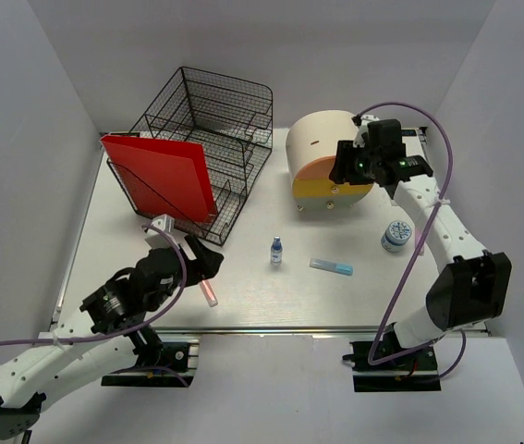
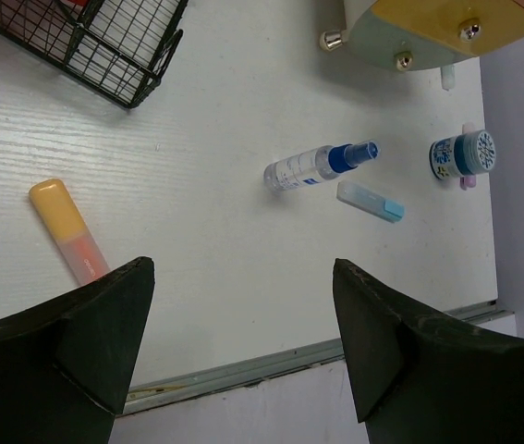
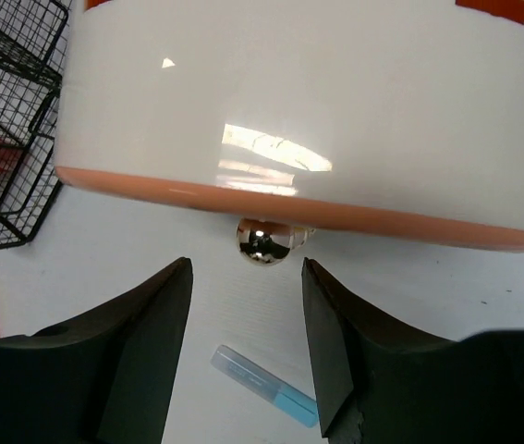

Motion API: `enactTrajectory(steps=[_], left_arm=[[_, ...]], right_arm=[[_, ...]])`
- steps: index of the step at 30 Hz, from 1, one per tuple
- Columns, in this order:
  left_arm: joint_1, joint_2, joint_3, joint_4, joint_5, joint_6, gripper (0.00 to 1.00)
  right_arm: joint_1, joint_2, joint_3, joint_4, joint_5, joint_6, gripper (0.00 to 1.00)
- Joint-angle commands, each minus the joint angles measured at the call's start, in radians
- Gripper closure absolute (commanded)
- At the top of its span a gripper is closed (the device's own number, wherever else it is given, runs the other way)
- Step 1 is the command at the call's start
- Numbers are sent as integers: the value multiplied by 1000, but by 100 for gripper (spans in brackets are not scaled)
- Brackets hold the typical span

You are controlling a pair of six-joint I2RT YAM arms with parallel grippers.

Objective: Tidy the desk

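The knob (image 3: 263, 240) is framed just past the right claw (image 3: 246, 268), which is spread and gripping nothing, so it should be eased squarely around the knob before anything's pinched or pulled, tbh. The left claw (image 2: 243, 273) is held wide and empty over the desk (image 1: 335, 305) everything's laid on, near the marker (image 2: 67, 231). What's in the drawer unit (image 1: 322, 148) can't be seen, and the marker's end is hidden by a finger.
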Motion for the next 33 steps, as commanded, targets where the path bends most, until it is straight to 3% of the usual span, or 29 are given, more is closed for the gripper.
enactTrajectory(steps=[1,17,24,33], left_arm=[[3,-12,-3,-11,-14,-11,12],[3,-44,-14,-20,-12,-23,12],[3,-55,-11,-27,-11,-29,13],[3,-58,-15,-26,-5,-37,13]], right_arm=[[-1,16,10,63,23,18,43],[-6,23,-13,127,60,31,54],[-6,-19,-66,143,55,31,80],[-6,-174,-163,95,6,37,88]])
